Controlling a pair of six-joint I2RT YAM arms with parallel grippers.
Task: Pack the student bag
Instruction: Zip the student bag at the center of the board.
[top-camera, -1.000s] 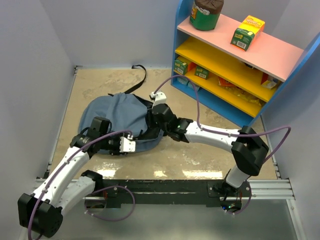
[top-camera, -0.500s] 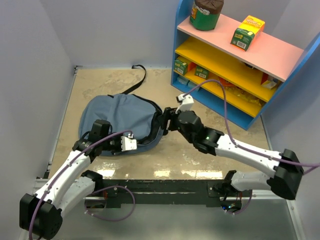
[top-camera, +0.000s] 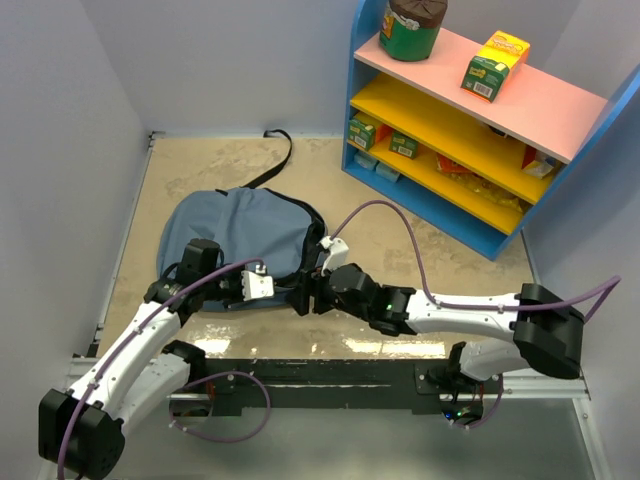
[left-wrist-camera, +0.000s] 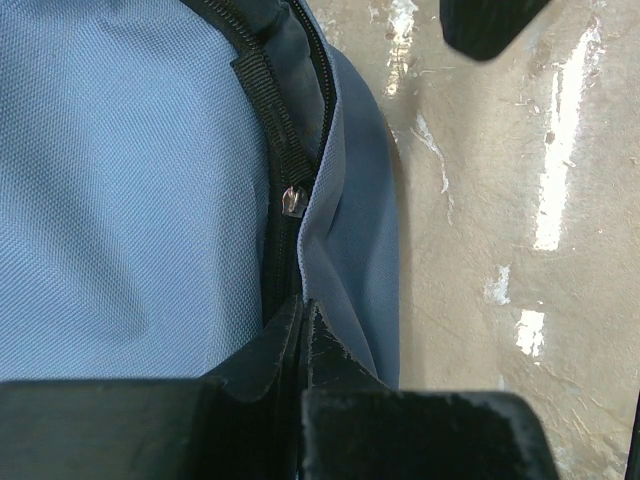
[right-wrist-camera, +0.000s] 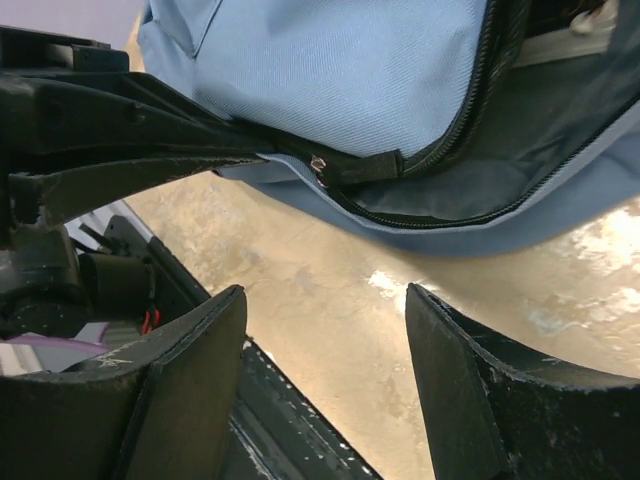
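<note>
The slate-blue student bag (top-camera: 240, 235) lies on the beige floor left of centre, its zipper partly open along the near right edge. My left gripper (top-camera: 288, 293) is shut on the bag's fabric edge beside the zipper (left-wrist-camera: 300, 310). The metal zipper slider (left-wrist-camera: 292, 200) sits just beyond its tips. My right gripper (top-camera: 306, 297) is open and empty, low at the bag's near right corner, close to the left gripper. In the right wrist view the open bag (right-wrist-camera: 350, 70) and slider (right-wrist-camera: 318, 163) lie ahead of the spread gripper (right-wrist-camera: 325, 300). The left gripper's fingers (right-wrist-camera: 150, 150) show pinching the edge.
A blue shelf unit (top-camera: 470, 130) with yellow and pink shelves stands at the back right, holding small boxes and a green can (top-camera: 412, 28). The bag's black strap (top-camera: 275, 150) trails toward the back wall. Grey walls close both sides. A black rail (top-camera: 330, 372) runs along the near edge.
My right arm has swung from the bag's open right side down to its near corner, beside the left gripper. The left gripper has closed on the bag's edge.
</note>
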